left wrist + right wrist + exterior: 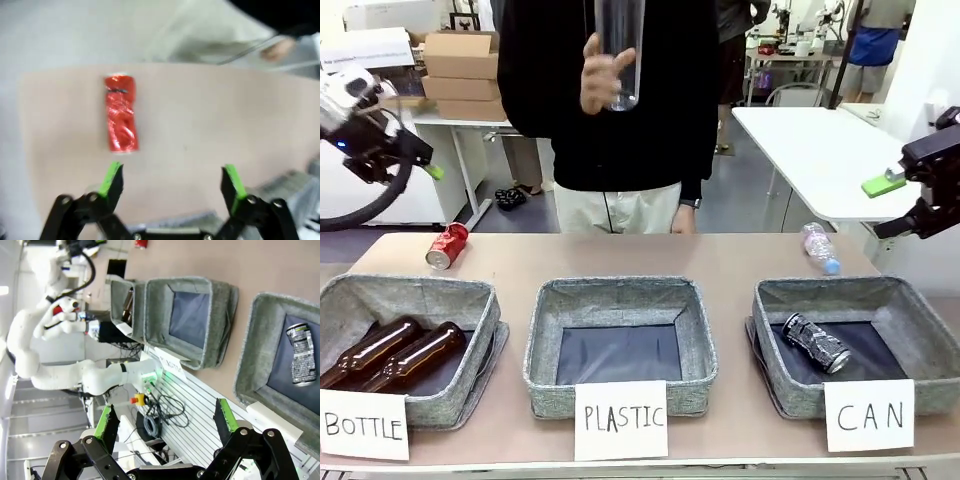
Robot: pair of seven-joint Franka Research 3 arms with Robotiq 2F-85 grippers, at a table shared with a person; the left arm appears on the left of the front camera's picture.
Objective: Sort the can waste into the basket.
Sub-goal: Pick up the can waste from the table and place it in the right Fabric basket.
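Baskets, three, grey woven, are set in a row along the near edge of the table (pixel 650 255), each fronted by a handwritten white card.

- BOTTLE basket (pixel 440 400) (robot's left): two brown glass bottles (pixel 415 355) are laid side by side on the dark bottom.
- PLASTIC basket (pixel 550 390) (middle): the dark bottom is seen in full.
- CAN basket (pixel 790 385) (robot's right): the black-and-silver can (pixel 815 343) is laid on its side, slantwise, on the dark bottom.

The red can (pixel 447 246) is found on its side on the bare table, behind the BOTTLE basket and well apart from the CAN basket. A clear plastic bottle (pixel 818 247) is laid on the table behind the CAN basket. A clear container (pixel 620 50) is held upright in a person's hand (pixel 603 75) at the far side.

The left gripper (pixel 172 175) is held above the table with fingers spread wide and nothing between them; the red can is seen just beyond its one fingertip. The right gripper (pixel 165 415) is likewise released and is held off the table's far right side.
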